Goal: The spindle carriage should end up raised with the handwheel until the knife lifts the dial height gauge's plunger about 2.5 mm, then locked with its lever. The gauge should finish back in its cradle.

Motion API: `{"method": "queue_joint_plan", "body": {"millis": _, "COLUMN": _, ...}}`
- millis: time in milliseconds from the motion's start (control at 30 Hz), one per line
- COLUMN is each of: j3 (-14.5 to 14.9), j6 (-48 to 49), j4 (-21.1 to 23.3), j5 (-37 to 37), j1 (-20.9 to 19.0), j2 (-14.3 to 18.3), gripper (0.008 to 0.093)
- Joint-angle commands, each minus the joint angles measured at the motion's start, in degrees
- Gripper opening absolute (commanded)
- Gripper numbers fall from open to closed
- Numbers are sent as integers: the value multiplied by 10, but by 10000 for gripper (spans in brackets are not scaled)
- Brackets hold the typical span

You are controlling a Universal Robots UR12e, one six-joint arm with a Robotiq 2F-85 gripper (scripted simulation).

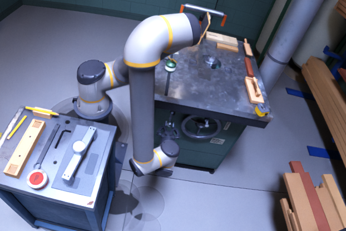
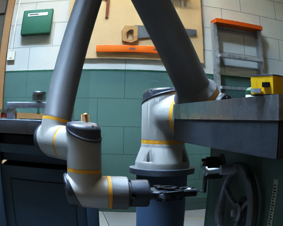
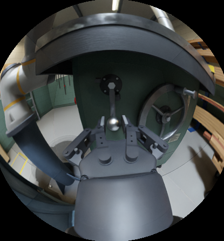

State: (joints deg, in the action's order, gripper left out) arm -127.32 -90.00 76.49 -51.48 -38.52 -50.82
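My gripper point(image 3: 113, 124) is open at the machine's green front, its fingers to either side of the steel ball that ends the lock lever point(image 3: 112, 108), and it holds nothing. The lever hangs down from a black hub under the table's overhang. The handwheel point(image 3: 165, 112) sits just right of the lever, its crank knob at the upper right of the rim. The dial height gauge point(image 1: 170, 65) lies on the blue tool cart. The gauge's cradle is hidden from me.
The table's overhang point(image 2: 231, 126) juts out just above my wrist, and the arm's own base column point(image 2: 161, 146) stands off to the left of the fingers. The blue tool cart point(image 1: 53, 150) is to the left. Wood planks point(image 1: 326, 97) lie on the right, and a yellow tape measure point(image 1: 262, 109) sits on the table corner.
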Motion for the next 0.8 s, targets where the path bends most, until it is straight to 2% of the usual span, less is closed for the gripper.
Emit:
{"method": "queue_joint_plan", "body": {"millis": 0, "j3": 1, "j6": 0, "j4": 0, "j5": 0, "j1": 1, "j2": 0, "gripper": 415}}
{"method": "queue_joint_plan", "body": {"millis": 767, "j3": 32, "j6": 0, "j4": -23, "j5": -31, "j1": 32, "j2": 8, "gripper": 415}}
